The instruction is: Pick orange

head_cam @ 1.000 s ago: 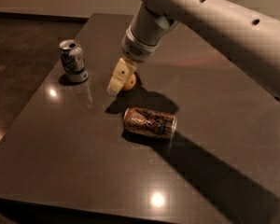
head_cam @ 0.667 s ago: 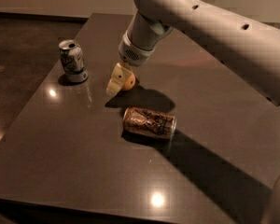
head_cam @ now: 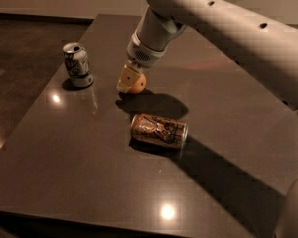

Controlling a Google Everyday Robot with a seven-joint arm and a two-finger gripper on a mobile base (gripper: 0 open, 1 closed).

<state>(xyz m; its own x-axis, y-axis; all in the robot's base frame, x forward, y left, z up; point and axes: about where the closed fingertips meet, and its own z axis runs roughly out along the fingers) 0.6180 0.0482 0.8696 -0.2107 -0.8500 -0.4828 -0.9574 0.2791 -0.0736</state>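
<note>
— Where's the hand (head_cam: 131, 81)?
— Low over the table (head_cam: 89, 172), its cream end touching the left side of the orange (head_cam: 138, 85), toward the back. It's partly closed, and still closing.
— Anything changed?
— The fingers have drawn closer together; the orange and both cans sit where they were.
— How many things?
— One orange, two cans: a silver can (head_cam: 77, 64) upright on the left, a brown can (head_cam: 159, 130) on its side nearer us.
</note>
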